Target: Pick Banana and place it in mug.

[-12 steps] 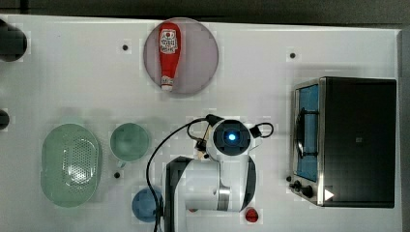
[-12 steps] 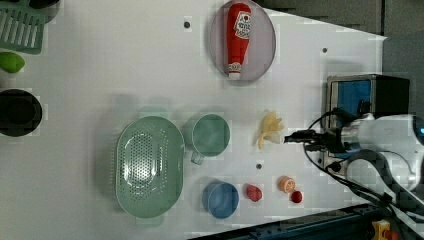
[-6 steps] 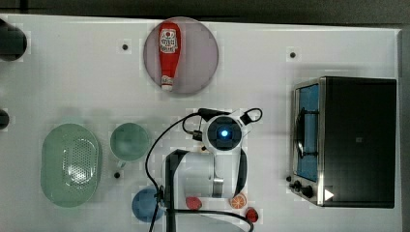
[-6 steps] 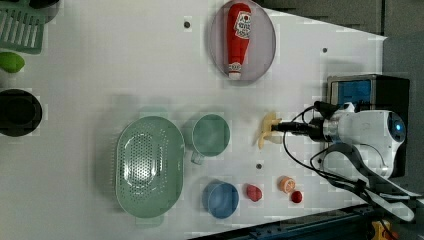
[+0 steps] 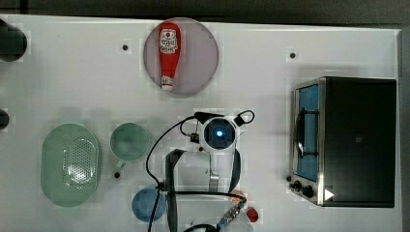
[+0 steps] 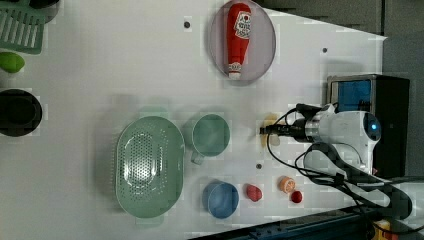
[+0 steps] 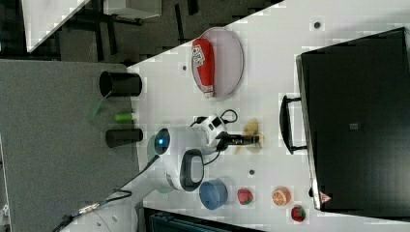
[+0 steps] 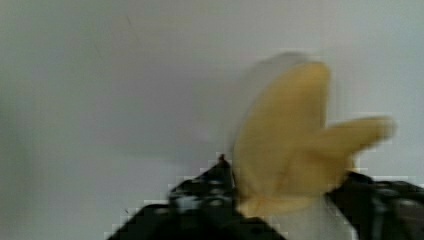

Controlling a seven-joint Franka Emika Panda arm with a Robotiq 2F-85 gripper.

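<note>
Straddling banana [image 8: 295, 150]: gripper [image 8: 280, 200] fingers.

Lay on the white surface [image 6: 125, 65]: pale-yellow banana [image 6: 270, 131] with peel flaps splayed, well apart from the mug [image 6: 211, 135]. Stood upright and empty, dull green, just beside the colander [image 6: 149, 167].

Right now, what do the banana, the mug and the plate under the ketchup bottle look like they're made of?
Banana: probably moulded plastic or foam, a matte pale-yellow toy with stiff peel flaps.
Mug: likely plastic, dull green and even in colour, without glaze shine.
Plate: greyish, smooth and faintly glossy; plastic or ceramic, I can't tell which.
</note>
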